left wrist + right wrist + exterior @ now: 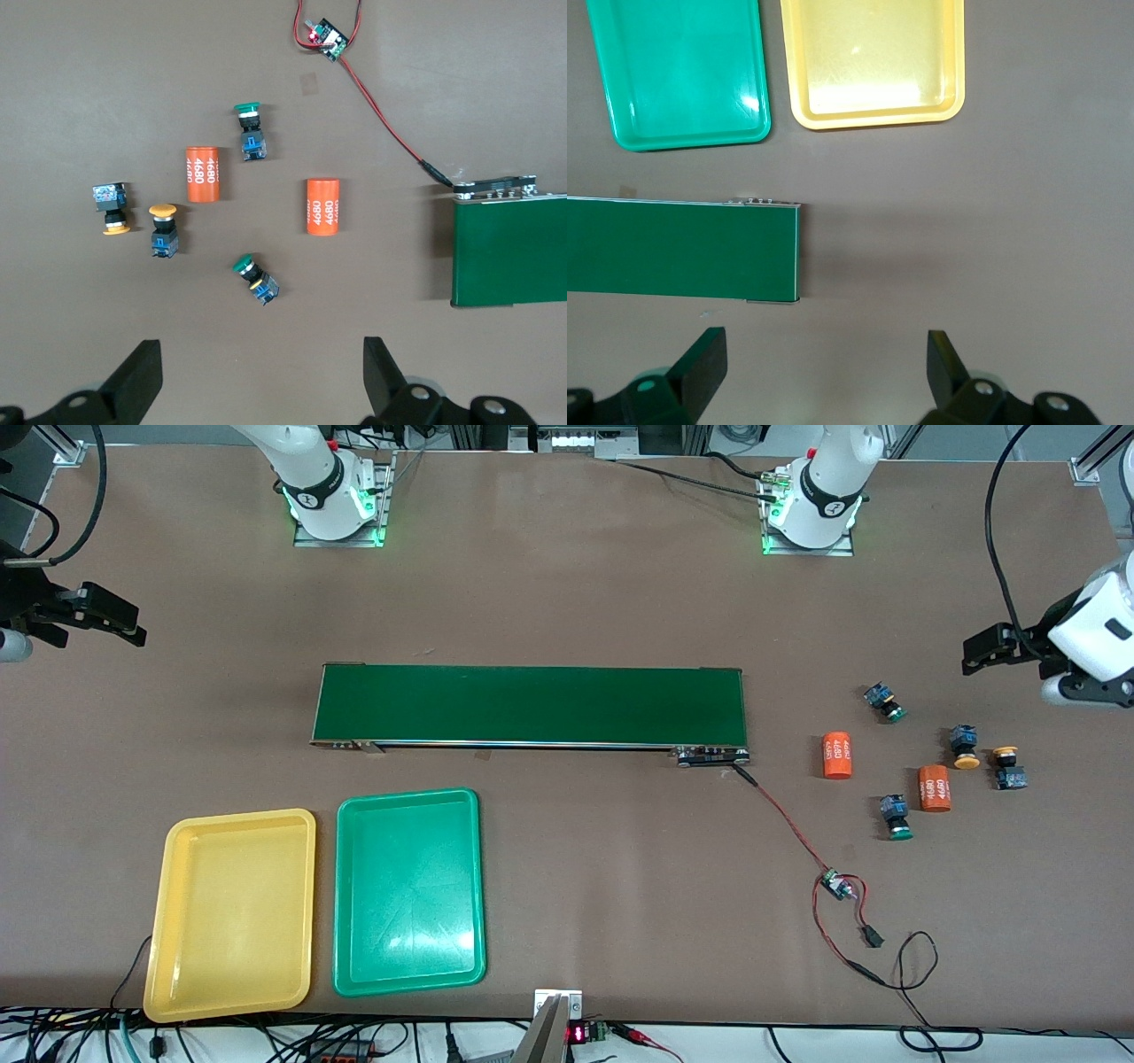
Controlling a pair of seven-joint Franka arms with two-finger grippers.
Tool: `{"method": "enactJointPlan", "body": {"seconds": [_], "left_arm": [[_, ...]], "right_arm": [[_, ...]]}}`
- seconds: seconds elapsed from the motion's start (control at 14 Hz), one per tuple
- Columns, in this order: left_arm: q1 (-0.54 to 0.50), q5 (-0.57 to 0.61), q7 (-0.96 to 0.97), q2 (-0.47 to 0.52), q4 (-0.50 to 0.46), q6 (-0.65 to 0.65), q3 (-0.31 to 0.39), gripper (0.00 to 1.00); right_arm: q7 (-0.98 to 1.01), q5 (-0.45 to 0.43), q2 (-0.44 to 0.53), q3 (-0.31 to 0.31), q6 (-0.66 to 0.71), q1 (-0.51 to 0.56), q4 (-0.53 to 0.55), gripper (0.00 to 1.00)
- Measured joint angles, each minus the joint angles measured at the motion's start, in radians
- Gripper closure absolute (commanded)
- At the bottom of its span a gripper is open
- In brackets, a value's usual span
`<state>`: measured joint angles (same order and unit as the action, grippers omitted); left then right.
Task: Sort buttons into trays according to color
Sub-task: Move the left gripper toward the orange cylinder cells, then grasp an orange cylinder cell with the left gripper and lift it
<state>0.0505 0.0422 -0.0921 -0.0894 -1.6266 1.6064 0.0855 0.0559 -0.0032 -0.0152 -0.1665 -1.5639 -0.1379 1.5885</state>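
Four buttons lie on the table at the left arm's end: two green-capped (886, 701) (897, 817) and two yellow-capped (964, 746) (1008, 766). The left wrist view shows the green ones (255, 276) (250, 133) and the yellow ones (163, 230) (112, 208). The yellow tray (232, 912) and the green tray (409, 890) lie empty side by side at the right arm's end, also in the right wrist view (873, 57) (682, 71). My left gripper (979, 654) (261, 376) is open and empty over bare table beside the buttons. My right gripper (133, 624) (824, 363) is open and empty over the table's right-arm end.
Two orange cylinders with white numbers (837, 755) (935, 788) lie among the buttons. A long dark-green conveyor belt (532, 704) crosses the middle. A red-and-black wire runs from its end to a small circuit board (834, 884), nearer to the front camera.
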Motion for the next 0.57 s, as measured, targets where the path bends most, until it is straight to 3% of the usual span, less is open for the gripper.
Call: {"method": "enactJointPlan", "body": {"seconds": [0.43, 0.57], "left_arm": [[-0.019, 0.000, 0.000, -0.206, 0.036, -0.008, 0.003, 0.00], [-0.020, 0.000, -0.001, -0.286, 0.029, 0.071, 0.001, 0.00]], "right_arm": [[0.000, 0.000, -0.001, 0.000, 0.000, 0.000, 0.001, 0.00], [0.000, 0.000, -0.001, 0.000, 0.000, -0.001, 0.001, 0.00]]}}
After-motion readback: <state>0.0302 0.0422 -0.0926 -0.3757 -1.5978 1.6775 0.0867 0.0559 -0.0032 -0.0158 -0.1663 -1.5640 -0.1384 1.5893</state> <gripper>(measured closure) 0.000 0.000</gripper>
